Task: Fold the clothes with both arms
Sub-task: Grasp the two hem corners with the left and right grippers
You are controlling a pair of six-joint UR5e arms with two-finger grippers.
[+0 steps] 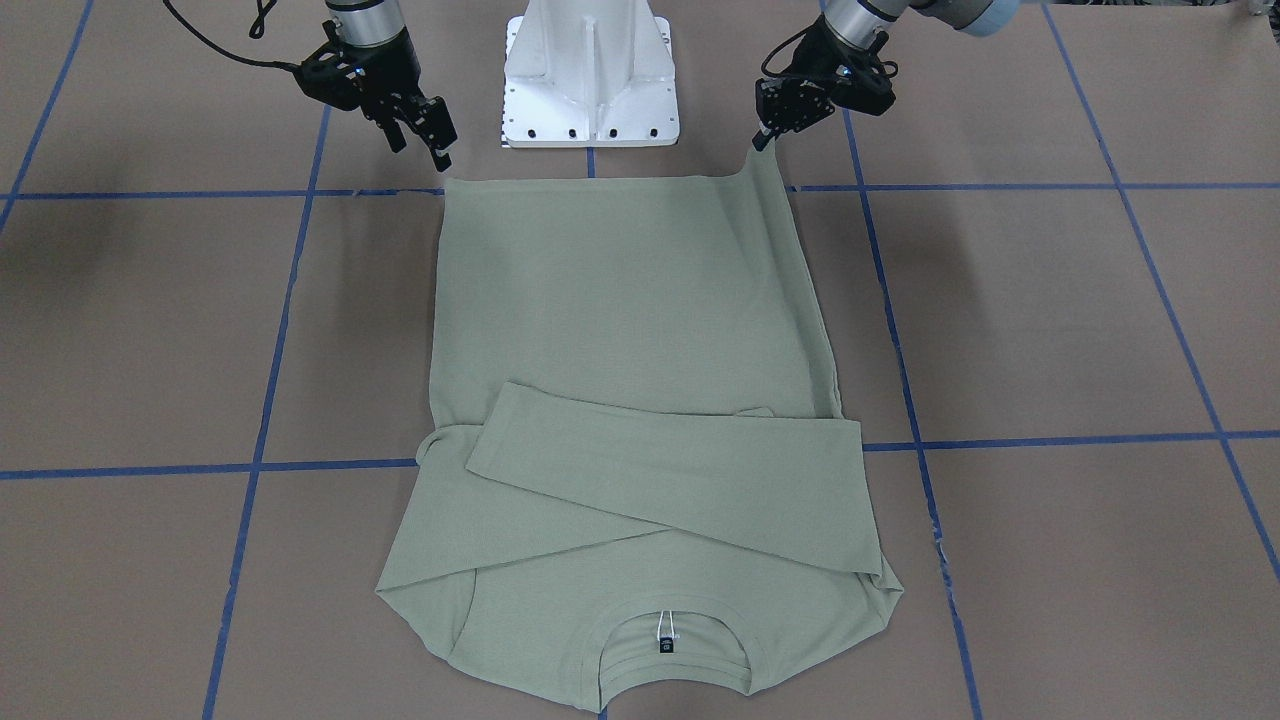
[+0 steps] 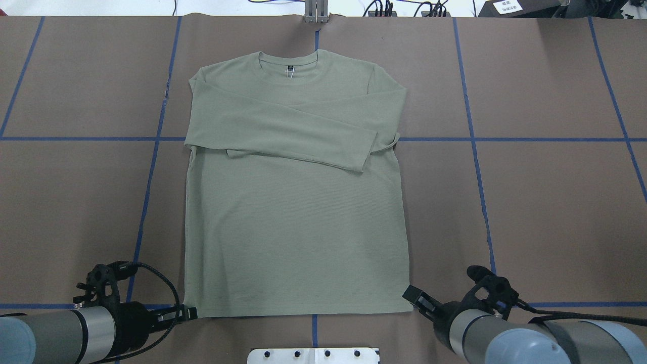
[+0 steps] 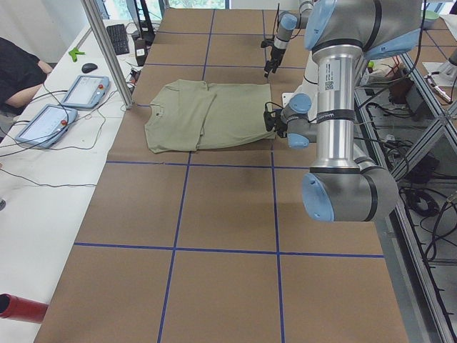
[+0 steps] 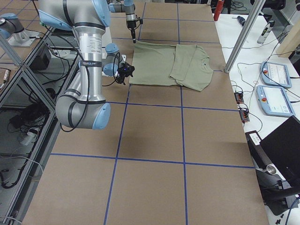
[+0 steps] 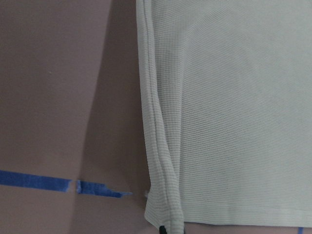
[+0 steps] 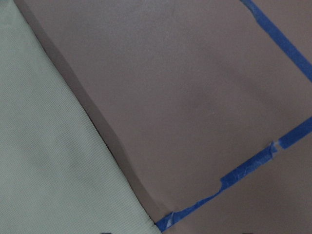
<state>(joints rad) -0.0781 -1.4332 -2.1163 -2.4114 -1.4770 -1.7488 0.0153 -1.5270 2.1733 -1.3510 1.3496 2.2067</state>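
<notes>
The left arm (image 2: 60,328) reaches down at the near table edge, its wrist pointing steeply down. The left gripper (image 2: 189,312) is pinched narrow on the near-left hem corner of the shirt (image 2: 298,227). In the front-facing view that corner rises in a small peak to the fingertips, lifted off the table (image 2: 546,202). The left wrist view shows the doubled hem edge running down to a dark fingertip at the frame's bottom.

The right arm (image 2: 530,338) comes in at a slant from the near right, wrist angled down. The right gripper (image 1: 420,148) has its fingers spread and hovers just beside the near-right hem corner, which lies flat; I see no cloth between the fingers.

A white metal base (image 1: 590,70) with a row of bolt heads stands between the two arms, just short of the hem.

The shirt lies spread flat on the table, hem toward the robot, neck away. It is a pale sage-green fine-ribbed knit with a straight hem. Both sleeves (image 2: 283,129) are folded across the chest, one over the other, in a slanted band. Beyond them is the round ribbed neck (image 2: 290,59), with a small dark label (image 1: 667,645) and a white thread loop inside; its print is too small to read.

The table has a matte brown covering, gridded with blue tape (image 2: 505,139).
</notes>
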